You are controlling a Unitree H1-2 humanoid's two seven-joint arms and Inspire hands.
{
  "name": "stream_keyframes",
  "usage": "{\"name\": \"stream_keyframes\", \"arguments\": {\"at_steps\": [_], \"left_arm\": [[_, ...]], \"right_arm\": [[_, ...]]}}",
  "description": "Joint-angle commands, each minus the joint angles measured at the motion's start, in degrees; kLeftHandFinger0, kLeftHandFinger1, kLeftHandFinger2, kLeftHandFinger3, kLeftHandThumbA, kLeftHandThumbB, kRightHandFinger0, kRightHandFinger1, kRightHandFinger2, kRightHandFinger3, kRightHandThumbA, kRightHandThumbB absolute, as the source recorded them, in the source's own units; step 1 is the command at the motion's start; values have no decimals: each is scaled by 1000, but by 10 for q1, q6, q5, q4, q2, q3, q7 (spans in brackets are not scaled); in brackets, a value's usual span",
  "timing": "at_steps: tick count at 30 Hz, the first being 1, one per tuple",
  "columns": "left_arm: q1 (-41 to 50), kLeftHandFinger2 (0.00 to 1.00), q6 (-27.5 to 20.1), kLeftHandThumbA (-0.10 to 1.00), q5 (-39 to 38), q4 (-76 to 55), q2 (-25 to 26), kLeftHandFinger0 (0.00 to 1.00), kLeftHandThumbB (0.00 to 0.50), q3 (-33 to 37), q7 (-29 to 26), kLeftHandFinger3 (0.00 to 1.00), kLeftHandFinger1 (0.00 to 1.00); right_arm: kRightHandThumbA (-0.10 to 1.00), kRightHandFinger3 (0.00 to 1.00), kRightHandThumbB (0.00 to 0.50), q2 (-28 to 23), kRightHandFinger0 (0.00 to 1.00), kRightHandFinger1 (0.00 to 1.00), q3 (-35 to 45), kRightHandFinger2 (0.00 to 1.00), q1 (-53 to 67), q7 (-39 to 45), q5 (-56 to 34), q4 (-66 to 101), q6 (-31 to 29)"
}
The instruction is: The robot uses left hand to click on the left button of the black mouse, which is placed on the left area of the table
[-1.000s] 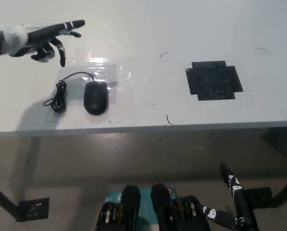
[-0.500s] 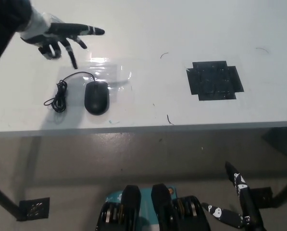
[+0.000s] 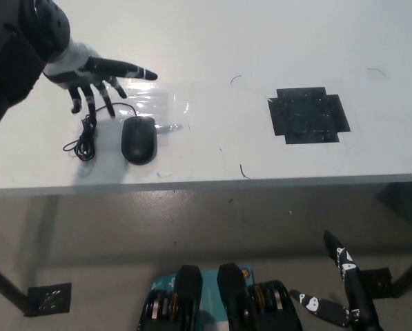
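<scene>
Left hand (image 3: 88, 72) hovers over the table's (image 3: 212, 41) far-left part, fingers released and spread, holding nothing, one finger pointing right, the others hanging toward the coiled cable (image 3: 85, 134). Black mouse (image 3: 138, 138) sits just right of the cable, near the front edge, on a shiny clear film patch (image 3: 157, 103), nose pointing away from the robot. Hand is up-left of the mouse and apart from it, no contact yet.

To do the step well: bring one fingertip over the mouse's front-left quarter, curl the others clear of the cable, press straight down lightly so the mouse doesn't skid on the film.

Black tape square (image 3: 306, 114) lies well right, irrelevant. Right hand (image 3: 340, 293) rests low at bottom right, below the table; its fingers are open.
</scene>
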State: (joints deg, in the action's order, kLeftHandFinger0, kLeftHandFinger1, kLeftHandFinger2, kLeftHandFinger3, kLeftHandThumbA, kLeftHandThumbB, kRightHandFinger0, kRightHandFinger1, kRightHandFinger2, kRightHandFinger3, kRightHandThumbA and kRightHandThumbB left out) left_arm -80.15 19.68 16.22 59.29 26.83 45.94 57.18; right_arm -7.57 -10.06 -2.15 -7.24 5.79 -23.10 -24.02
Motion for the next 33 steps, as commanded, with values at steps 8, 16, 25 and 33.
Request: {"name": "stream_keyframes", "arguments": {"at_steps": [8, 16, 25, 33], "left_arm": [[-14, 463, -4, 1000, 39, 36, -10, 0, 500, -34, 10, 1000, 54], [-4, 675, 3, 1000, 58, 21, -20, 37, 500, -36, 7, 1000, 273], [-6, 776, -15, 1000, 80, 22, -28, 18, 500, -33, -3, 1000, 347], [-6, 741, -10, 1000, 79, 48, -35, 10, 500, -51, -4, 1000, 306]], "right_arm": [[1000, 1000, 432, -8, 1000, 1000, 8, 1000, -5, -7, -1, 21, -29], [1000, 1000, 426, -5, 1000, 1000, 6, 1000, -4, -8, 1, 19, -29], [1000, 1000, 426, -7, 1000, 1000, 6, 1000, -8, -5, 1, 20, -29], [1000, 1000, 439, -7, 1000, 1000, 6, 1000, -9, -9, 5, 19, -29]]}}
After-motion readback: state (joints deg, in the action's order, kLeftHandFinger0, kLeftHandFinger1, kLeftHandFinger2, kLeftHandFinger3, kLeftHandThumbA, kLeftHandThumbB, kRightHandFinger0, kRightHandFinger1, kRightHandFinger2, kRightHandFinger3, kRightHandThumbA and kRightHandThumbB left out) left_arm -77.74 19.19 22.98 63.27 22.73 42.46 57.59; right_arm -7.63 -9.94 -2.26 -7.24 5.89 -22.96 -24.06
